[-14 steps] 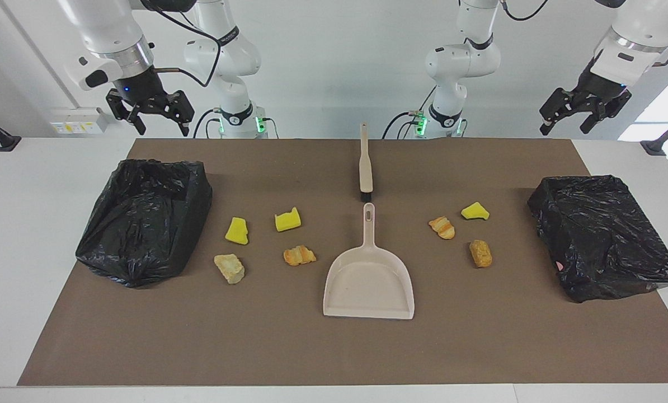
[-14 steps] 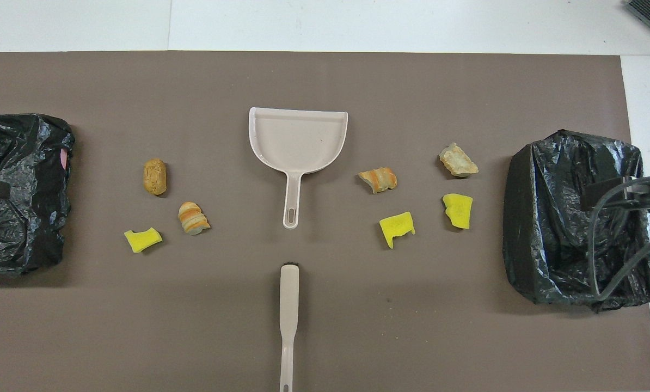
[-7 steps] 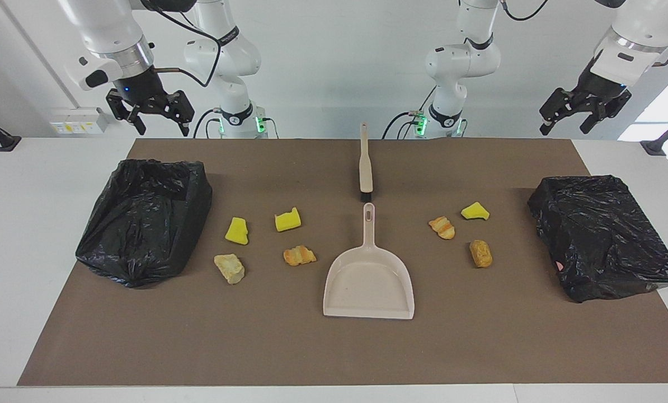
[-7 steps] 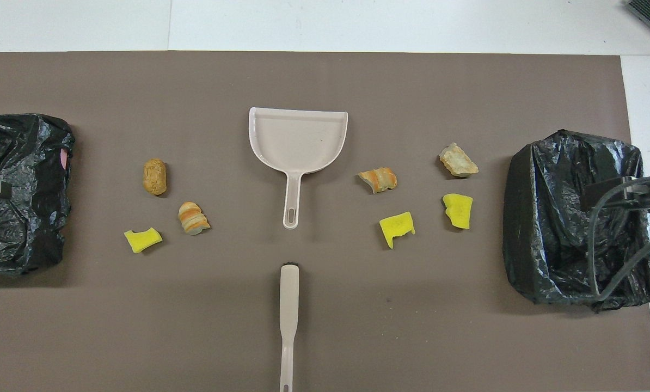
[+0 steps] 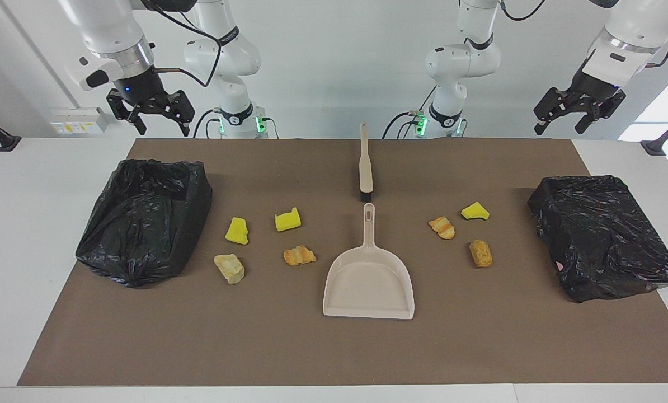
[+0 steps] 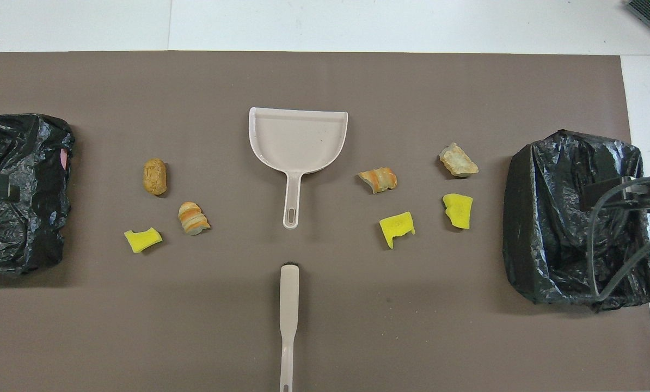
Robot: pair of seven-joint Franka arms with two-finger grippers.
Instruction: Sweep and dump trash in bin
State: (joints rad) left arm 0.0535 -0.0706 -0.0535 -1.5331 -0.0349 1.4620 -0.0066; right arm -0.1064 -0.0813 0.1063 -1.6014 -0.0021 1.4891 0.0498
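Observation:
Several pieces of trash lie on the brown mat either side of the dustpan. They are yellow sponge pieces (image 5: pixel 237 230) (image 5: pixel 287 220) (image 5: pixel 475 211) and bread-like lumps (image 5: pixel 229 268) (image 5: pixel 299 255) (image 5: pixel 442 227) (image 5: pixel 480 253). A black-bagged bin (image 5: pixel 144 224) stands at the right arm's end and another bin (image 5: pixel 602 240) at the left arm's end. My right gripper (image 5: pixel 163 129) hangs open and empty high over the first bin. Over the second, my left gripper (image 5: pixel 559 126) hangs equally high, open and empty.
A beige dustpan (image 5: pixel 369 285) lies mid-mat, its handle pointing toward the robots. The beige brush (image 5: pixel 365 165) lies in line with it, nearer to the robots, bristles toward the pan's handle. White table surrounds the mat (image 5: pixel 479 347).
The left gripper has drifted slightly toward the table's middle. The right gripper and everything on the mat stay as they were.

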